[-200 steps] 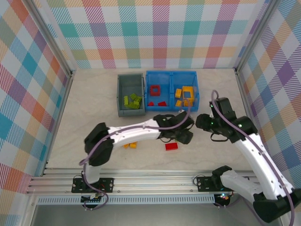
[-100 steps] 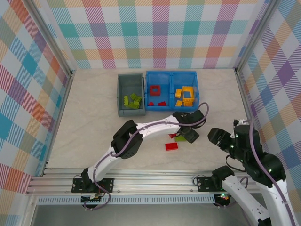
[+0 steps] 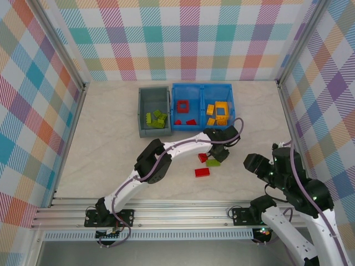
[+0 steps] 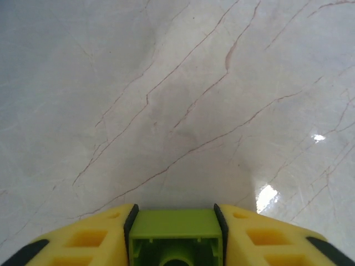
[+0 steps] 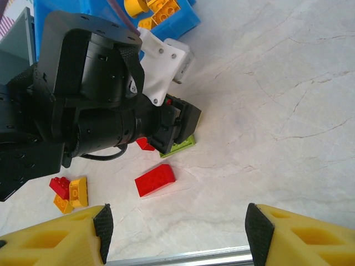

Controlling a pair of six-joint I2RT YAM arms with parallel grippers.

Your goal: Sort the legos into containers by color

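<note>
Left fingers (image 4: 94,241) are clamped narrow on a lime green brick (image 4: 176,230), pads flat against 2 opposite side walls. It's not up off the surface (image 4: 166,111) yet, still just resting on it. It's light, rigid, slick plastic, so I'd guess it barely needs squeezing. The flat sides are the place to hold it; a corner grip would probably let it twist or pop out. It's just in front of the blue bin (image 3: 191,85), right beside a small red brick (image 5: 145,144) and near a flat red brick (image 5: 155,180). Another green lies on the table; the other greens lie in the grey bin (image 3: 152,133). The left arm (image 3: 177,148) is stretched long across to the right, wrist tipped down. The right fingers (image 5: 55,241) gape wide with nothing between them, and the right arm (image 3: 299,188) is folded up near its base.
</note>
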